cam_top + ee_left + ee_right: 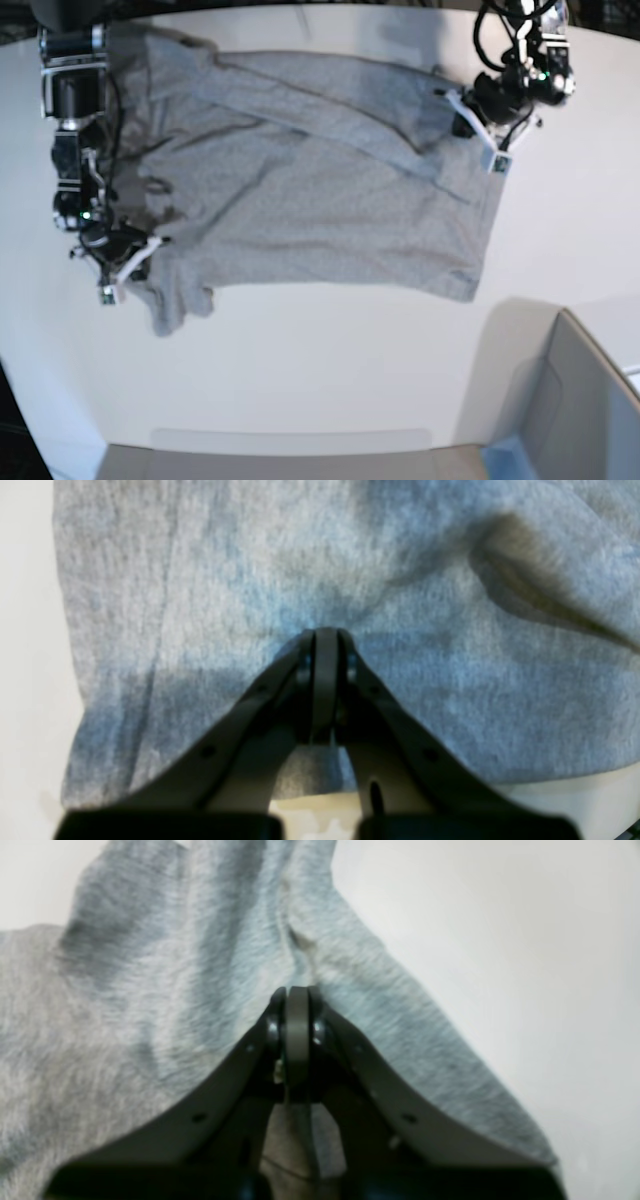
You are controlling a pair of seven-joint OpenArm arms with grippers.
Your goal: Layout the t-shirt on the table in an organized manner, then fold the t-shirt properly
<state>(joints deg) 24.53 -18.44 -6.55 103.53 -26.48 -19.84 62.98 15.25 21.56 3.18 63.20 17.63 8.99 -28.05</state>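
One t-shirt, long axis left-right.

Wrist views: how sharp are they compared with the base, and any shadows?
Left wrist: the t-shirt is soft, with a dark fold shadow at upper right. Right wrist: cloth blurred, fingers clearer. Base: sharper but curved at the edges; a grey shadow falls on the table at lower right.

The t-shirt, light heather-grey and soft, lies spread sideways across the far half of the white desk, rumpled, with long creases running along its upper part. One sleeve bunches and hangs toward the near left. Its right-hand edge runs fairly straight. No lettering shows on the face turned up. The desk's far edge curves.
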